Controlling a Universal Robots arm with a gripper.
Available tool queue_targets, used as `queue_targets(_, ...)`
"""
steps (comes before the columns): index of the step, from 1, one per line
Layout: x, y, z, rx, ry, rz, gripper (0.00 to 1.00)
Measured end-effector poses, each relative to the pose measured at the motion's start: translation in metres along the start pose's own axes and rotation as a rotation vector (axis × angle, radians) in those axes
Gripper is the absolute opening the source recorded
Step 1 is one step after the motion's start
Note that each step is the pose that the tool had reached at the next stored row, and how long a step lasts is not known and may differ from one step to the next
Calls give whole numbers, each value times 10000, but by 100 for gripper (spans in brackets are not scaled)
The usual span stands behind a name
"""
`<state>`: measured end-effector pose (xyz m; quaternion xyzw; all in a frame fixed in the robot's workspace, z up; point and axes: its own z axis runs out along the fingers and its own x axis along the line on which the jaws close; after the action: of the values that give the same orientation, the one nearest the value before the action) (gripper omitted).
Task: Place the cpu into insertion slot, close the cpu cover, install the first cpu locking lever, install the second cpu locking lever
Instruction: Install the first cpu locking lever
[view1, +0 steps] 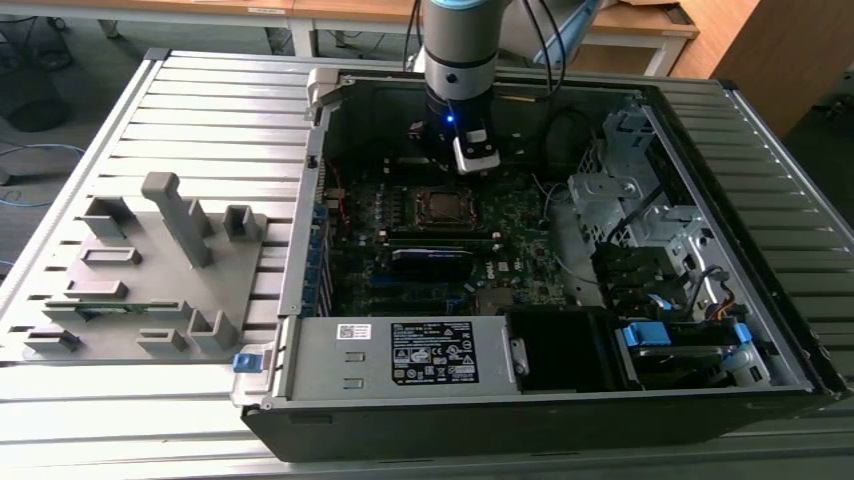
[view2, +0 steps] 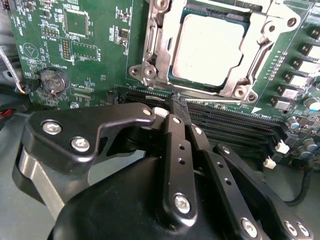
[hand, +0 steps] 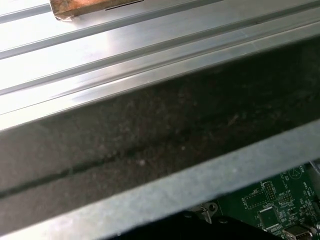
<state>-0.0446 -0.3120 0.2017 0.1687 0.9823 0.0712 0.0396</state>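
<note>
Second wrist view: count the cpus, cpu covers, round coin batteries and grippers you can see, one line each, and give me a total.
cpu: 1
cpu cover: 1
round coin battery: 1
gripper: 1
Total: 4

We see the computer case (view1: 310, 250) standing on the slatted table (view1: 200, 110), and the fixture tray (view1: 254, 290) lies beside it at the exterior view's left. Inside the case the circuit board (view1: 521, 235) lies flat. The power supply box (view1: 400, 352) sits along the near wall, and the drive bays (view1: 641, 200) are at the exterior view's right. The insertion slot (view1: 441, 206) is near the middle of the board. In the second wrist view the cpu (view2: 207, 47) lies in the slot, with the cpu cover (view2: 159, 45) lying around it. The memory slots (view2: 235, 125) run just beside the slot, and the gripper (view2: 179, 106) hangs near them.
</note>
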Motion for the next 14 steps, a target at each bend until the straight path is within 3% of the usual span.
queue_targets(14, 11, 20, 12, 17, -50, 318, 11)
